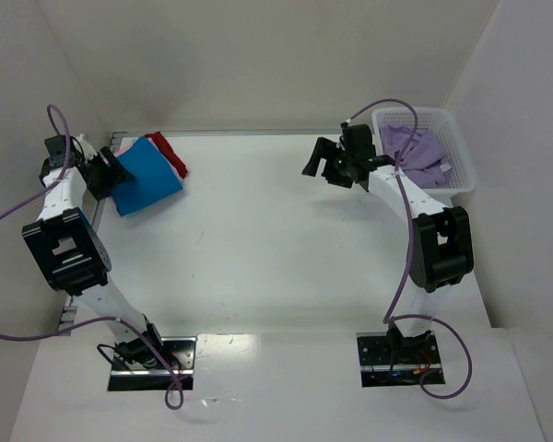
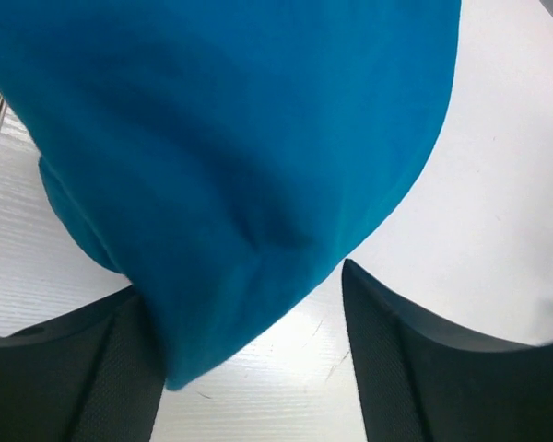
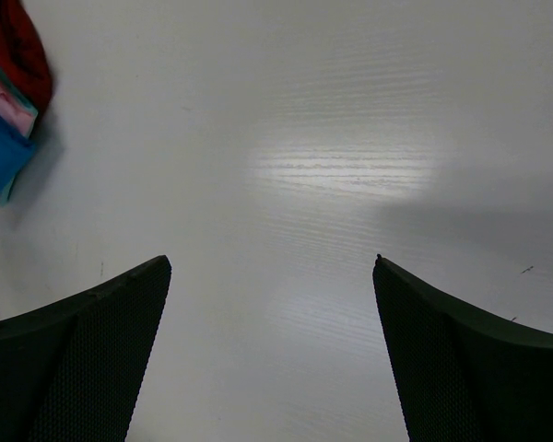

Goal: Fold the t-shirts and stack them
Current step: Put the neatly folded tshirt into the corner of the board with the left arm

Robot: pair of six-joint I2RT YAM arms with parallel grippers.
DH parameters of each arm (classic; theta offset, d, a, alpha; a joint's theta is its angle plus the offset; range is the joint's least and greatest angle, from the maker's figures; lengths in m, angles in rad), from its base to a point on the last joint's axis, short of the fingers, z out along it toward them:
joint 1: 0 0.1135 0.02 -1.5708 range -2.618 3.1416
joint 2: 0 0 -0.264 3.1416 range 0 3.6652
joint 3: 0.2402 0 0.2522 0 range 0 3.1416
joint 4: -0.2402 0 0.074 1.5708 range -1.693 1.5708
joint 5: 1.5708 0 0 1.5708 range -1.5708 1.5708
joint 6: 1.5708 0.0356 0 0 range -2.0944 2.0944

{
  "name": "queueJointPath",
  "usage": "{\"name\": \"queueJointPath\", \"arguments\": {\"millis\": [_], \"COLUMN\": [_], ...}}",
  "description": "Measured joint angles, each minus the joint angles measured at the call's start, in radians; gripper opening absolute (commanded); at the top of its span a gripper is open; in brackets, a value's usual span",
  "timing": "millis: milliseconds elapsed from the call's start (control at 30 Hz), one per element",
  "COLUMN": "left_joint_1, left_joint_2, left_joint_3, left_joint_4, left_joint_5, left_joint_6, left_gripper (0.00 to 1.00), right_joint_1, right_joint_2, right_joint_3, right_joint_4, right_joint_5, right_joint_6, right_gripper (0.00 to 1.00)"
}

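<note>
Blue shirt (image 1: pixel 147 177) laid on top of the stack at the far left of the bench (image 1: pixel 276 249).
The left jaws are held apart around a corner of it, unclamped; pink (image 3: pixel 14 106) and red (image 1: pixel 172 155) shirts are seen beneath. The right jaws are spread wide above the bench. A lavender shirt (image 1: pixel 419 147) is held in the basket (image 1: pixel 442 187), far right.

Blue t-shirt (image 1: pixel 147 177) atop red t-shirt (image 1: pixel 171 154); lavender t-shirt (image 1: pixel 422 147) in basket (image 1: pixel 417 112)
</note>
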Motion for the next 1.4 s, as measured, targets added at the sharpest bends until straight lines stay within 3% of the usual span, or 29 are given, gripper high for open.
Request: {"name": "queueJointPath", "arguments": {"millis": [100, 400, 633, 700, 800, 1300, 1400], "left_joint_1": [0.000, 0.017, 0.023, 0.025, 0.027, 0.028, 0.028], "left_joint_2": [0.000, 0.000, -0.044, -0.055, -0.056, 0.008, 0.021], "left_joint_3": [-0.006, -0.049, -0.079, -0.079, -0.079, -0.078, -0.077], "left_joint_4": [0.011, 0.047, 0.064, 0.081, 0.109, 0.140, 0.162], "left_joint_5": [-0.002, -0.070, -0.162, -0.174, -0.175, -0.173, -0.173], "left_joint_6": [-0.002, -0.034, -0.054, -0.061, -0.078, -0.102, -0.108], "left_gripper": [0.91, 0.97, 0.97, 0.92, 0.86, 0.90, 0.84], "right_joint_1": [0.000, 0.000, 0.000, 0.000, 0.000, 0.000, 0.000], "right_joint_2": [0.000, 0.000, -0.005, -0.010, -0.023, -0.077, -0.077], "right_joint_3": [-0.005, -0.016, -0.060, -0.078, -0.095, -0.113, -0.113], "right_joint_4": [0.002, 0.003, 0.032, 0.041, 0.050, 0.063, 0.062], "right_joint_5": [0.000, 0.000, -0.001, -0.001, -0.001, 0.000, 0.000], "right_joint_6": [0.000, 0.001, 0.008, 0.009, 0.016, 0.027, 0.027], "right_gripper": [0.96, 0.96, 0.96, 0.96, 0.96, 0.97, 0.97]}}
